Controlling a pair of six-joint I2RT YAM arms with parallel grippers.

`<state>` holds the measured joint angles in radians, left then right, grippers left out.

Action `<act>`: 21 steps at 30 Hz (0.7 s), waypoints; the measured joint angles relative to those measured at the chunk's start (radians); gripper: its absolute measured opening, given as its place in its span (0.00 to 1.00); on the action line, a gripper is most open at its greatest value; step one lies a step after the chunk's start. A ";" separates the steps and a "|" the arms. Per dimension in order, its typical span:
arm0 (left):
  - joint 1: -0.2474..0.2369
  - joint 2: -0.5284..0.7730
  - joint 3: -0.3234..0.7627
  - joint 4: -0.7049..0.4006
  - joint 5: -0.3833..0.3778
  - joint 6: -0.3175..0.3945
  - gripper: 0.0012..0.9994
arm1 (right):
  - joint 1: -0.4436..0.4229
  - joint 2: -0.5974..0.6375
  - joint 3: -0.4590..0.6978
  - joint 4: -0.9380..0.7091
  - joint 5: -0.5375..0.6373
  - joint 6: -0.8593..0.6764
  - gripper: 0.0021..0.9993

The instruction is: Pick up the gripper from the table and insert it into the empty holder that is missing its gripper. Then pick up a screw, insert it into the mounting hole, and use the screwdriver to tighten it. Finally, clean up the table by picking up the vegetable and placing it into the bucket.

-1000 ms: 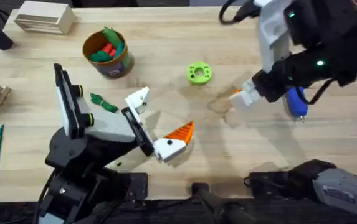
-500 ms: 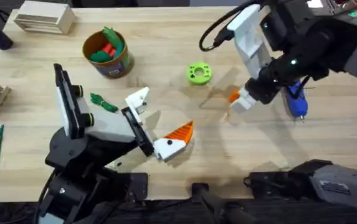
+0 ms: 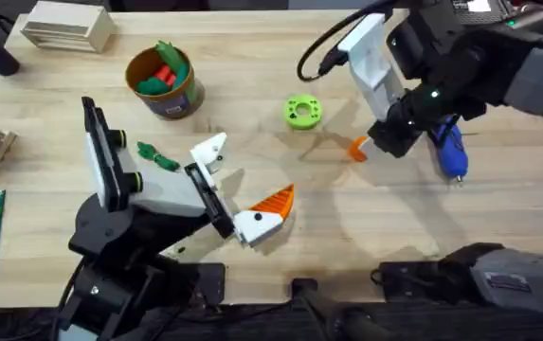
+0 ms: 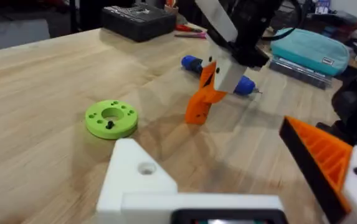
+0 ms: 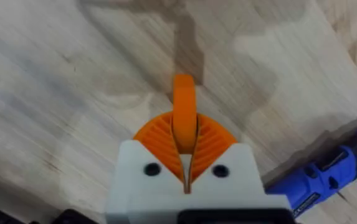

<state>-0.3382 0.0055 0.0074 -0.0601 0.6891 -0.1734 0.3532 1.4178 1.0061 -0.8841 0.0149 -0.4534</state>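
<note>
Bucket (image 3: pixel 164 83): far left of the counter (image 3: pixel 252 57), upright, with red and green toy vegetables inside.
Vegetable (image 3: pixel 157 155): dark green, lying flat just beside the left arm, near the bucket.
Left gripper (image 3: pixel 243 189): low over the counter at centre, fingers spread wide with nothing between them; the holder (image 4: pixel 141 180) is bare white, while the other finger carries an orange ribbed pad (image 4: pixel 318 152).
Green disc (image 3: pixel 301 112): flat on the counter, between the two grippers.
Gripper (image 3: pixel 357 147): orange wedge pinched upright between the fingers of the right gripper (image 3: pixel 371 144), its tip at or just above the counter.
Screwdriver (image 3: pixel 449 152): blue, lying flat just right of the right gripper.
</note>
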 joint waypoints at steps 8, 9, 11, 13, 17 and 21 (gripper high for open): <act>0.000 0.000 0.000 0.000 0.000 0.000 0.99 | -0.003 -0.074 0.007 -0.017 0.007 0.014 0.02; 0.000 0.000 0.000 0.000 0.000 0.000 0.99 | -0.005 -0.107 0.012 -0.017 0.007 0.021 0.02; 0.000 0.000 0.000 0.000 0.000 0.000 0.99 | -0.019 -0.183 0.022 -0.007 0.000 0.048 0.02; 0.000 0.000 0.000 0.000 0.000 0.000 0.99 | -0.047 -0.260 0.034 0.018 -0.046 0.091 0.02; 0.000 0.000 0.000 0.000 0.000 0.000 0.99 | -0.103 -0.327 0.044 0.104 -0.255 0.198 0.02; 0.000 0.000 0.000 0.000 0.000 0.000 0.99 | -0.109 -0.276 0.031 0.222 -0.459 0.343 0.02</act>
<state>-0.3382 0.0052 0.0074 -0.0601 0.6895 -0.1734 0.2444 1.1420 1.0376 -0.6618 -0.4442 -0.1103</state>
